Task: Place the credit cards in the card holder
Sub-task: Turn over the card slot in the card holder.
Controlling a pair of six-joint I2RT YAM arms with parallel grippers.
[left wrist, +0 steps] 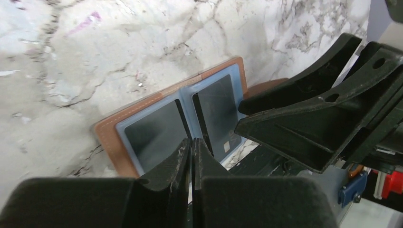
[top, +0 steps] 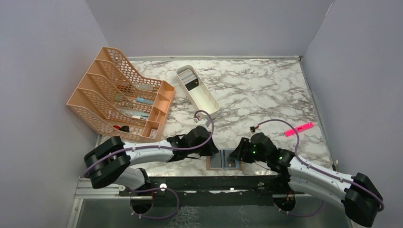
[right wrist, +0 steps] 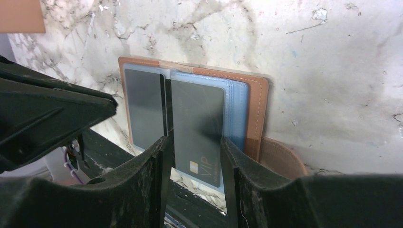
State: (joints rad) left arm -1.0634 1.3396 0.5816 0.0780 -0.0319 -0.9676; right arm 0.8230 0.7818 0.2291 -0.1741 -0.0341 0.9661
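The tan card holder [top: 208, 162] lies open at the table's near edge, its blue sleeves up. Each sleeve shows a dark credit card: one [right wrist: 145, 107] in the left sleeve and one marked VIP [right wrist: 197, 118] in the right. My right gripper [right wrist: 194, 140] is open, with a finger on either side of the VIP card; whether they touch it is unclear. My left gripper [left wrist: 191, 141] hovers over the holder's middle fold [left wrist: 187, 102], its fingers together with only a slit between them and nothing in it.
An orange mesh file rack [top: 119, 97] stands at the back left. Beside it a white oblong tray [top: 209, 102] holds more cards [top: 190, 78]. A pink highlighter [top: 299, 128] lies at the right. A dark metal rail [top: 204, 183] runs just below the holder.
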